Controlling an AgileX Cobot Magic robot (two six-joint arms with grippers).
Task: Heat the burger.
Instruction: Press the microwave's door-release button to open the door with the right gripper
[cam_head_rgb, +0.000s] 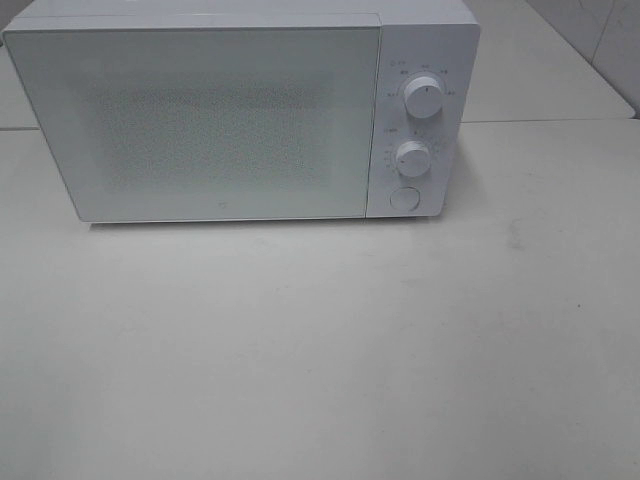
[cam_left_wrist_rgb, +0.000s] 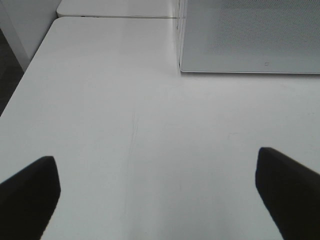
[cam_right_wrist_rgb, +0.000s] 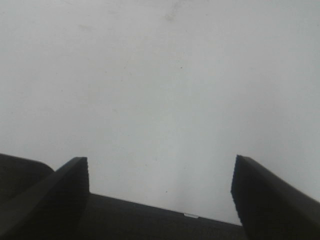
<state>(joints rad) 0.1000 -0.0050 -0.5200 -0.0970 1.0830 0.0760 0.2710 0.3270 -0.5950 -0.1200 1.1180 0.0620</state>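
Jaws spread wide and empty on both: left gripper (cam_left_wrist_rgb: 159, 197) well above table (cam_left_wrist_rgb: 150, 125) before the shut microwave (cam_left_wrist_rgb: 250, 35), right gripper (cam_right_wrist_rgb: 159, 187) angled tableward; burger position and heading cannot be told.

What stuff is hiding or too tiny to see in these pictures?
- Inside the microwave: exterior high view, the shut speckled door hides it. No burger shows in any view.
- Markings round the upper knob and lower knob: exterior high view, too small and blurry to read.
- Left gripper and right gripper: wrist views, only open fingertips show; edges cut off the rest.
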